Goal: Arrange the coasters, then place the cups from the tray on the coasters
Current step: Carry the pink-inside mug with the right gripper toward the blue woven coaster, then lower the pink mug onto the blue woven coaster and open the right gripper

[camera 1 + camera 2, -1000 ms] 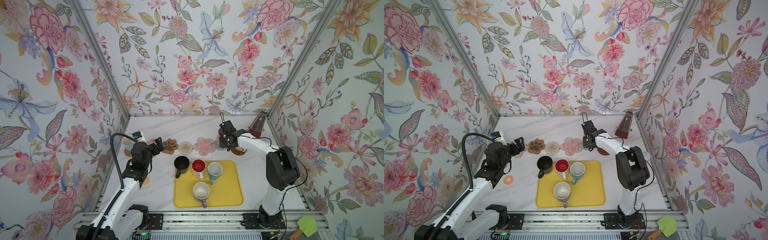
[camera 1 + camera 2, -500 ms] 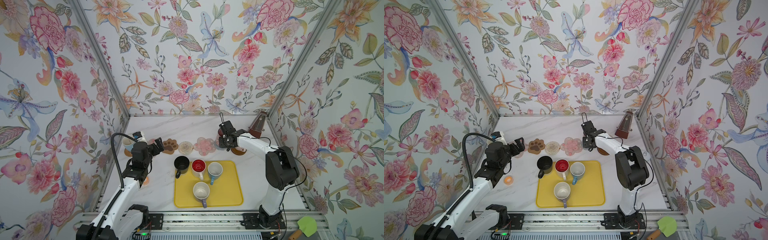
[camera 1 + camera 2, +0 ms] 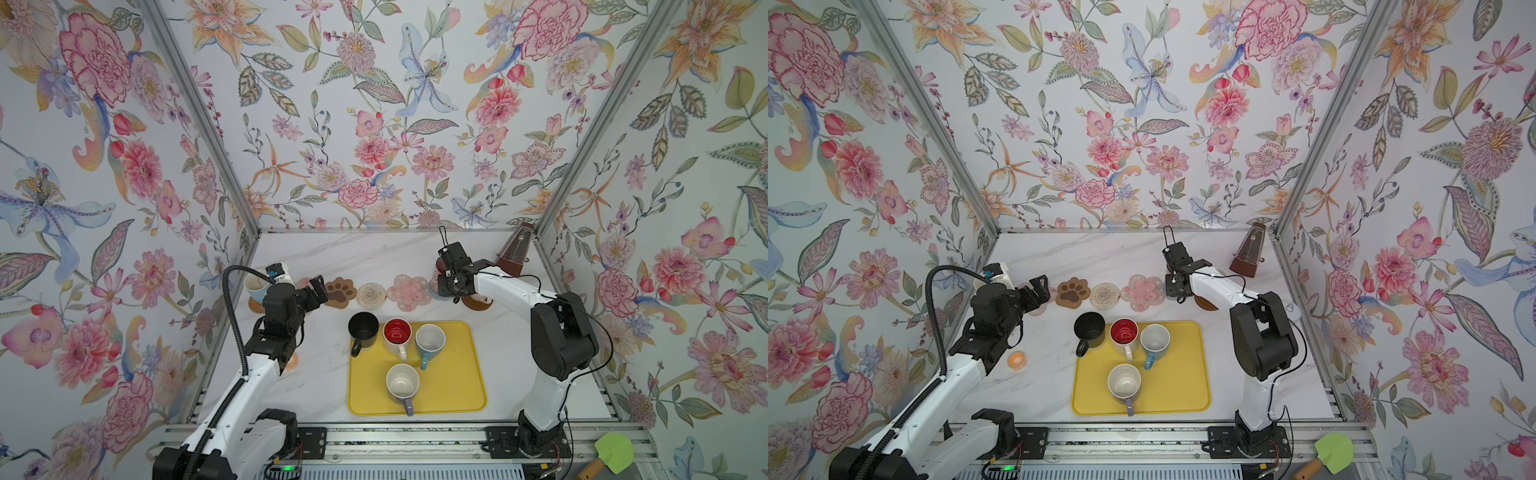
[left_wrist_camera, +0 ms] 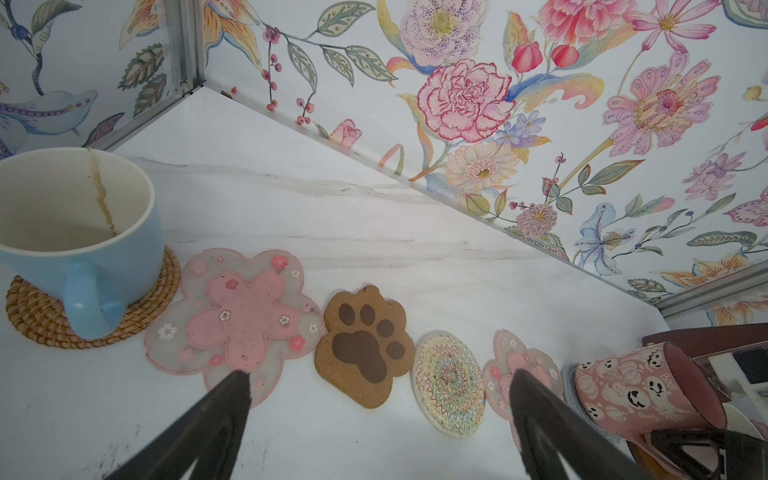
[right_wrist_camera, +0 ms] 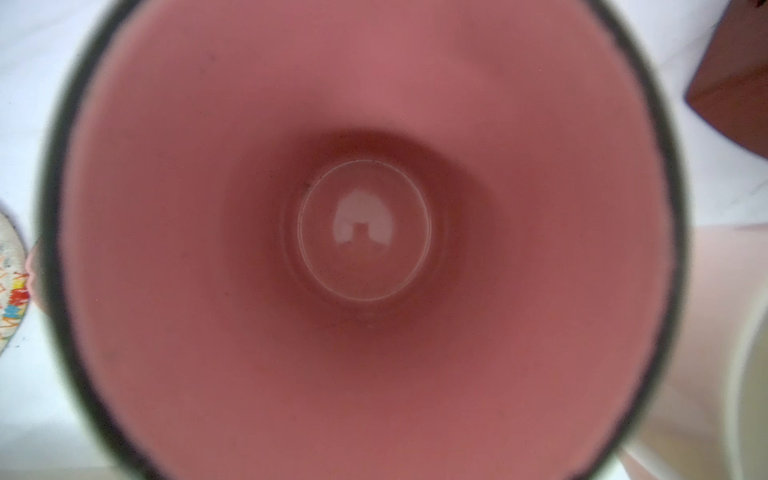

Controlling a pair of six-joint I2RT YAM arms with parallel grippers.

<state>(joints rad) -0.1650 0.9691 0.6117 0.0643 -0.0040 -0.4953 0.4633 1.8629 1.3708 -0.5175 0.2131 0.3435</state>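
Coaster row: left tool (image 3: 316, 289) spread wide above the bench (image 3: 374, 253); right tool (image 3: 449, 287) closed on the pink mug (image 4: 631, 390).

Left of the left tool, the blue mug (image 4: 83, 232) stands on the woven tan coaster (image 4: 37, 320). Below and ahead of this tool's fingers (image 4: 216, 419) lie the pink flower coaster (image 4: 241, 311), the paw coaster (image 4: 361, 345) and the cream round coaster (image 4: 449, 382), side by side. Between the two tools lies the second pink flower coaster (image 3: 409, 291). The right tool grips the pink mug at its rim, with the mug's base at the grey-blue coaster (image 4: 570, 382); contact cannot be confirmed. Right of the right tool, the dark brown disc (image 3: 477, 306) carries a pale mug (image 5: 715, 332). Behind both tools, toward the arm bases, the yellow tray (image 3: 453, 382) holds the red-lined mug (image 3: 397, 332), the blue-handled mug (image 3: 430, 340) and the purple-handled mug (image 3: 402, 382). The black mug (image 3: 363, 328) stands at the tray's left corner.
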